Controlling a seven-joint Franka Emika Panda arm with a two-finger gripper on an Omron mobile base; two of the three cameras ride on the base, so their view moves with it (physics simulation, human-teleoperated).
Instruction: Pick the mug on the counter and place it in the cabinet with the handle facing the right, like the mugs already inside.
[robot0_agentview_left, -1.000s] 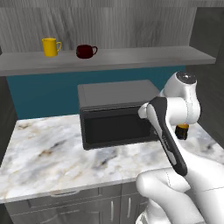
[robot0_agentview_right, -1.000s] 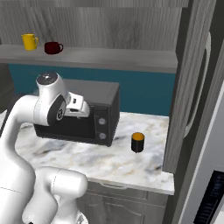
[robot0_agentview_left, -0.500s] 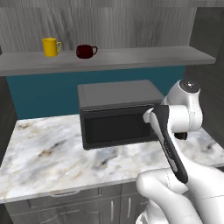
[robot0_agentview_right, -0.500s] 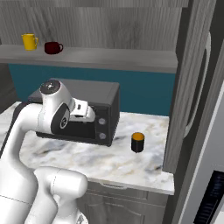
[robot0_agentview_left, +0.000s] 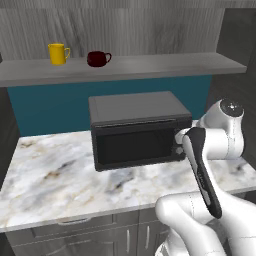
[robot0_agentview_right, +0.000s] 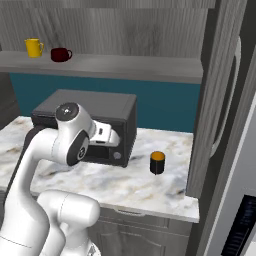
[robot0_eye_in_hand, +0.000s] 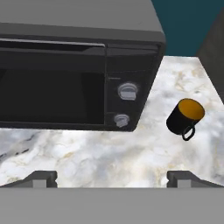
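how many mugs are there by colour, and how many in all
black mug: 1, on the counter beside the microwave
yellow mug: 1, on the shelf
dark red mug: 1, on the shelf next to the yellow one
total: 3

Mug (robot0_eye_in_hand: 184, 116): black outside, orange inside, black handle. Counter (robot0_agentview_left: 55, 172): white marble, grey-brown veins. Microwave (robot0_agentview_left: 135, 129): black, grey top. Shelf board (robot0_agentview_left: 150, 66): grey, wood-grain back. Shelf mugs: yellow (robot0_agentview_left: 58, 53), dark red (robot0_agentview_left: 97, 58). Backsplash (robot0_agentview_left: 50, 107): teal.
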